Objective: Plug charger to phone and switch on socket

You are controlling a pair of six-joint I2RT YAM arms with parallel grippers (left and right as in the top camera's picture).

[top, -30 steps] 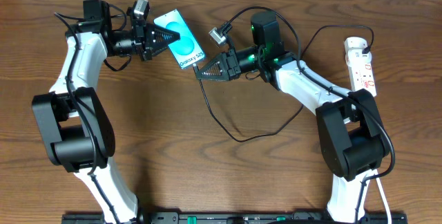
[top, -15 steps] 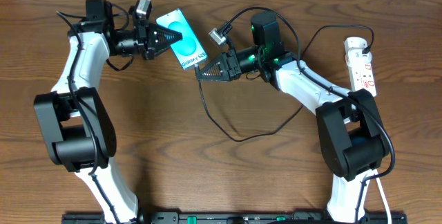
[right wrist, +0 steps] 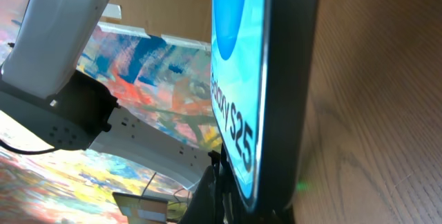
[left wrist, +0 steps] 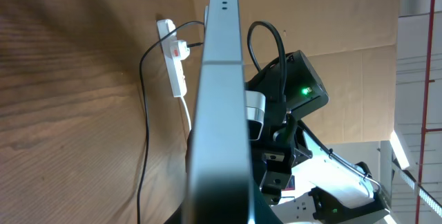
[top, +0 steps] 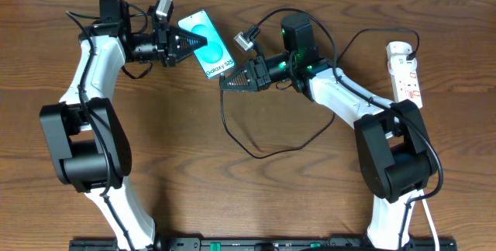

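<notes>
The phone (top: 209, 46), light blue screen with a white "Galaxy S25" strip, is held off the table at the back. My left gripper (top: 193, 43) is shut on its upper left end. In the left wrist view the phone (left wrist: 221, 99) shows edge-on. My right gripper (top: 225, 83) is shut on the tip of the charger (top: 263, 156), right at the phone's lower end. Whether the tip is in the port is hidden. The middle of the right wrist view is filled by the phone (right wrist: 276, 79). The thin black cable loops over the table to the white socket (top: 405, 71) at the far right.
The wooden table (top: 178, 173) carries only the cable loop and the power strip. The socket (left wrist: 174, 54) also shows in the left wrist view, with the right arm (left wrist: 297, 99) behind the phone. A thick white cord (top: 428, 220) runs off at the front right.
My left gripper has carried the phone slightly to the right, closer to my right gripper. The right gripper has stayed in place and the cable loop has swung left.
</notes>
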